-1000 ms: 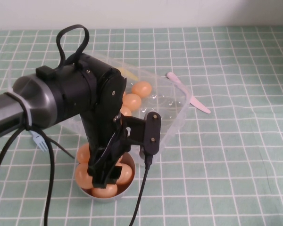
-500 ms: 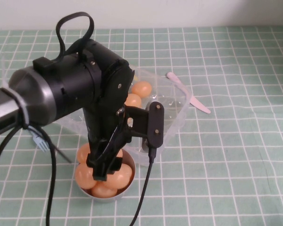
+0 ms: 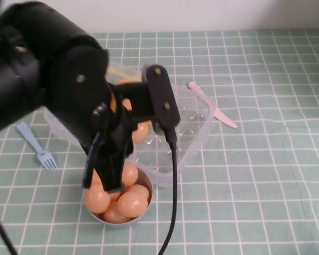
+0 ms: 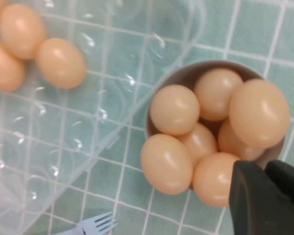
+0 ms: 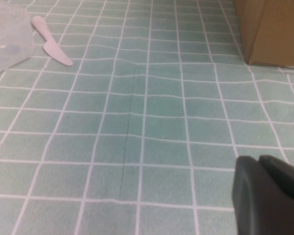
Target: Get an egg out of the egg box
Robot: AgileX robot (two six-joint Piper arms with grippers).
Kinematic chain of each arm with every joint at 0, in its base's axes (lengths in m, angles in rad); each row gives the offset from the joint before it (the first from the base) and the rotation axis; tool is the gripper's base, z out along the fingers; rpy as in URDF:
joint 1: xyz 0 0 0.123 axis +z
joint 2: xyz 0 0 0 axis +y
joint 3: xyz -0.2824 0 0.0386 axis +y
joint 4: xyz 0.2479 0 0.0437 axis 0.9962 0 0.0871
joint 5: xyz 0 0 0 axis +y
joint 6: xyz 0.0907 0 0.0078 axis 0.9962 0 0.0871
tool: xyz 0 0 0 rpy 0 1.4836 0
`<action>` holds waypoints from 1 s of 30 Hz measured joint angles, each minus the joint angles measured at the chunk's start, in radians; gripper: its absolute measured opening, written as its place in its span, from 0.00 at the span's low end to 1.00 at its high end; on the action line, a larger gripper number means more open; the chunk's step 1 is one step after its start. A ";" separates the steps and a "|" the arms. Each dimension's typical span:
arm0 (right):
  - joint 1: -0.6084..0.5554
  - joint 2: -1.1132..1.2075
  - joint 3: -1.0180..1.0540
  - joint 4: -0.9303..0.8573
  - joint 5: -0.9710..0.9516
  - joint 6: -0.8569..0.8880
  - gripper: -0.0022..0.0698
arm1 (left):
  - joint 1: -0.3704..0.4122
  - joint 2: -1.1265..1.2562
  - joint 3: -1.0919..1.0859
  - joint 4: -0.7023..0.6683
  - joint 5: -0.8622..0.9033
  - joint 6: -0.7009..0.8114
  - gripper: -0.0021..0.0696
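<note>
Left tool clenched, empty, above bowl of eggs beside egg box, desk's near-left. Right tool clenched over bare desk.

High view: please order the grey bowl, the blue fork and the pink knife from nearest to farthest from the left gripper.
The left gripper hangs above the bowl.
1. Grey bowl: directly under the gripper, full of eggs.
2. Blue fork: on the robot's left.
3. Pink knife: far side, beyond the egg box, to the right.
</note>
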State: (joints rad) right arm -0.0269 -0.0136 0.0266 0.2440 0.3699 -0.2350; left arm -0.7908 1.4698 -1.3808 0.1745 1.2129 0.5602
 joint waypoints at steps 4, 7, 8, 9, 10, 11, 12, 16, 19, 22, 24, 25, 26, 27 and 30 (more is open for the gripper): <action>0.000 0.000 0.000 0.000 0.000 0.000 0.01 | 0.000 -0.089 0.010 0.000 -0.081 -0.099 0.03; 0.000 0.000 0.000 0.000 0.000 0.000 0.01 | 0.000 -0.197 0.058 0.000 -0.188 -0.175 0.03; 0.000 0.000 0.000 0.000 0.000 0.000 0.01 | 0.000 -0.239 0.085 0.000 -0.225 -0.199 0.03; 0.000 0.000 0.000 0.000 0.000 0.000 0.01 | 0.000 -0.273 0.110 0.000 -0.253 -0.217 0.03; 0.000 0.000 0.000 0.000 0.000 0.000 0.01 | 0.000 -0.318 0.146 0.000 -0.288 -0.237 0.03; 0.000 0.000 0.000 0.000 0.000 0.000 0.01 | 0.000 -0.363 0.186 0.000 -0.320 -0.257 0.03; 0.000 0.000 0.000 0.000 0.000 0.000 0.01 | 0.000 -0.407 0.229 0.000 -0.354 -0.279 0.03; 0.000 0.000 0.000 0.000 0.000 0.000 0.01 | 0.000 -0.569 0.408 0.000 -0.492 -0.381 0.03; 0.000 0.000 0.000 0.000 0.000 0.000 0.01 | 0.000 -0.669 0.540 0.000 -0.616 -0.457 0.03; 0.000 0.000 0.000 0.000 0.000 0.000 0.01 | 0.000 -0.742 0.643 0.002 -0.676 -0.483 0.03; 0.000 0.000 0.000 0.000 0.000 0.000 0.01 | 0.000 -0.772 0.685 0.009 -0.685 -0.488 0.03; 0.000 0.000 0.000 0.000 0.000 0.000 0.01 | 0.000 -0.778 0.694 0.009 -0.685 -0.492 0.03; 0.000 0.000 0.000 0.000 0.000 0.000 0.01 | 0.000 -0.781 0.699 0.009 -0.688 -0.500 0.03; 0.000 0.000 0.000 0.000 0.000 0.000 0.01 | 0.000 -0.781 0.701 0.007 -0.690 -0.510 0.03; 0.000 0.000 0.000 0.000 0.000 0.000 0.01 | 0.000 -0.781 0.706 0.002 -0.710 -0.529 0.03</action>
State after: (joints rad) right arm -0.0269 -0.0136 0.0266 0.2440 0.3699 -0.2350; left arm -0.7908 0.6890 -0.6750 0.1767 0.5030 0.0308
